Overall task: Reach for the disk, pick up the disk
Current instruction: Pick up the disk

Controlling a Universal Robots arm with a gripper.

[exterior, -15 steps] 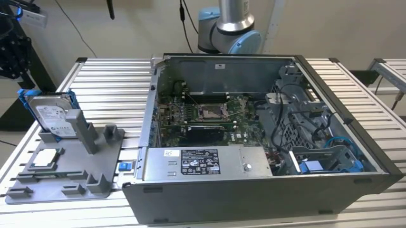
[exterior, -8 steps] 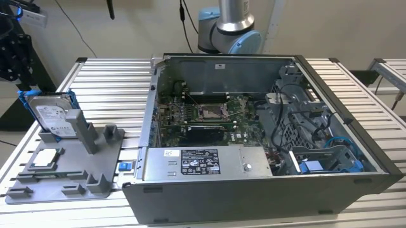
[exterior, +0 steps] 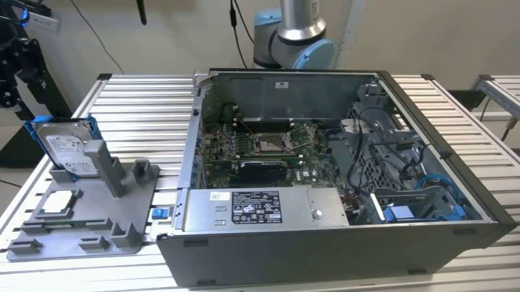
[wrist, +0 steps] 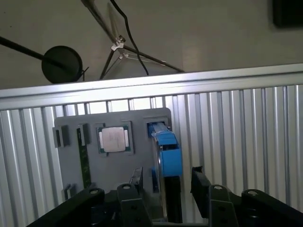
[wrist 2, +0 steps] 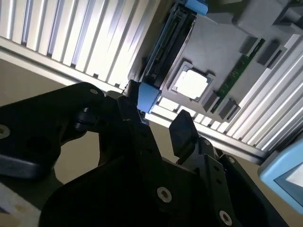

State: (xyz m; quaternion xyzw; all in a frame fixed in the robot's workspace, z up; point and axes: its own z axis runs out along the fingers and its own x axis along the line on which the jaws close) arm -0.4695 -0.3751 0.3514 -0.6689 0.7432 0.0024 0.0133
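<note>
First wrist view: the disk (wrist: 169, 158) stands on edge in a grey fixture (wrist: 118, 118) on the slatted surface (wrist: 236, 142), beside a white-topped chip (wrist: 113, 140). The jaws are open just above it, not touching; a sound grasp wants them centred and square to its flat faces

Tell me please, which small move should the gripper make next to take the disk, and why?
Probably ease the open gripper straight toward the disk. In the first wrist view the disk stands on edge in the grey holder, lined up with the gap between the fingers, but the fingers seem not yet to reach its sides.
</note>
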